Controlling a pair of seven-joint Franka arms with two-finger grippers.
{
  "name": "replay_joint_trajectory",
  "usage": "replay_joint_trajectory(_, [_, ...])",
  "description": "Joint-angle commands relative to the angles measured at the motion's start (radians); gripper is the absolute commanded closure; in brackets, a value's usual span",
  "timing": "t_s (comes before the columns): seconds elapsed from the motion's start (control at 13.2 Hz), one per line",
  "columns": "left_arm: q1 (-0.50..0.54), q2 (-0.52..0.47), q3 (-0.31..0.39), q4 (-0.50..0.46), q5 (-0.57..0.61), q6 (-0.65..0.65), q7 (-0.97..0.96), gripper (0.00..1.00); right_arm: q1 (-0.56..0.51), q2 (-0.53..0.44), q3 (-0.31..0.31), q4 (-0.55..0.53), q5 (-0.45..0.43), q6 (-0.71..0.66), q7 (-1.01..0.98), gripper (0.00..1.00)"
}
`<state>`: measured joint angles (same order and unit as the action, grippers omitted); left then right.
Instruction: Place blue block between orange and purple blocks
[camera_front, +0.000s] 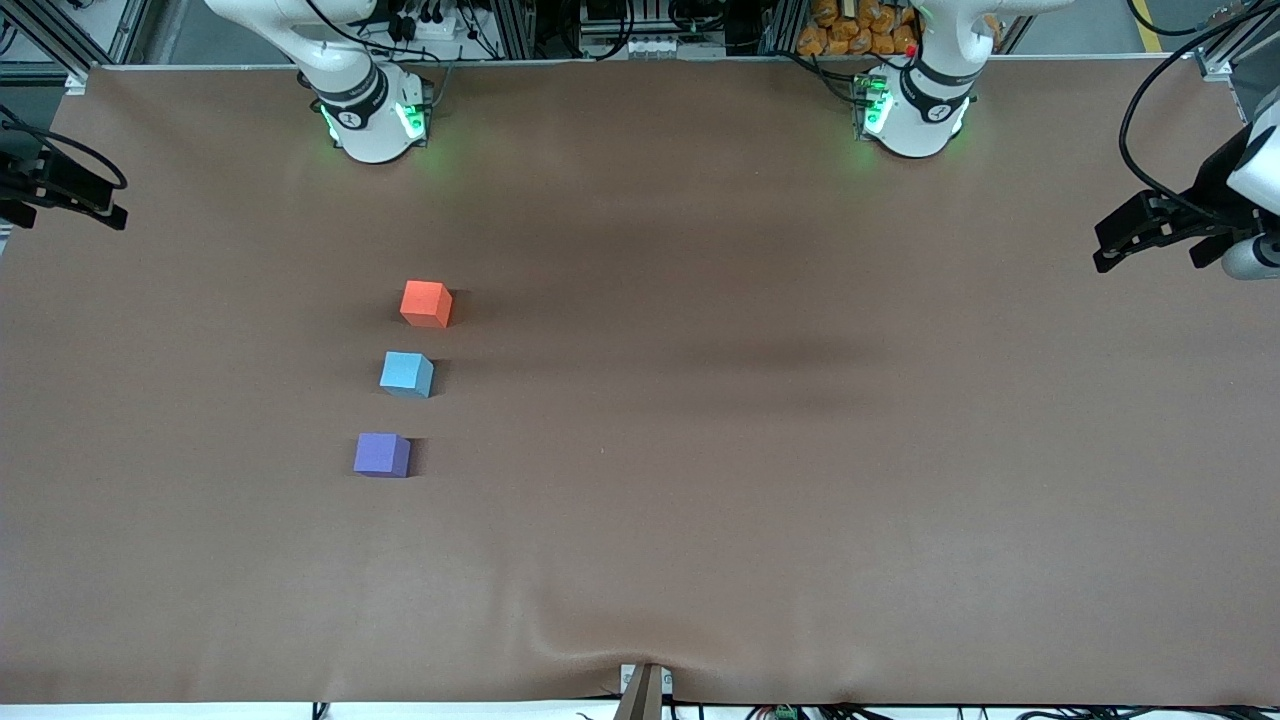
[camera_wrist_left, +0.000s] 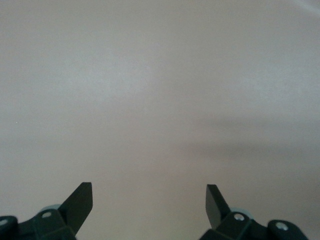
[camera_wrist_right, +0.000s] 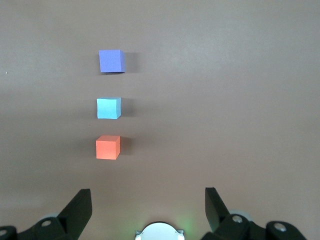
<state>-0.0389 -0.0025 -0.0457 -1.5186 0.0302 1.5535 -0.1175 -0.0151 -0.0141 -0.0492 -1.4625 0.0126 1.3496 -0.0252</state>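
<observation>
Fig.: My claws spread & empty; blocks already in a row.

R gripper (camera_wrist_right: 148, 202), jaws wide, hangs high over the table (camera_front: 760, 480), looking down the row. L gripper (camera_wrist_left: 149, 200), also spread, waits over bare cloth at the L arm's end. Blue block (camera_front: 406, 374) sits btw. orange block (camera_front: 425, 303) (farther from front cam) & purple block (camera_front: 381, 454) (nearer), none touching. Judged: placement done, hence both arms clear.
</observation>
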Motion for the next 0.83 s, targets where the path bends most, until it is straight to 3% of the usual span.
replay_joint_trajectory(0.0, [-0.004,0.004,-0.013,0.017,-0.004,-0.021,-0.005,0.0,-0.011,0.017,0.006,0.022,-0.023,-0.017,0.002,0.0])
replay_joint_trajectory(0.76, [0.002,-0.004,-0.037,0.018,-0.007,-0.052,-0.002,0.0,-0.002,0.019,0.006,0.021,-0.026,-0.014,0.004,0.0])
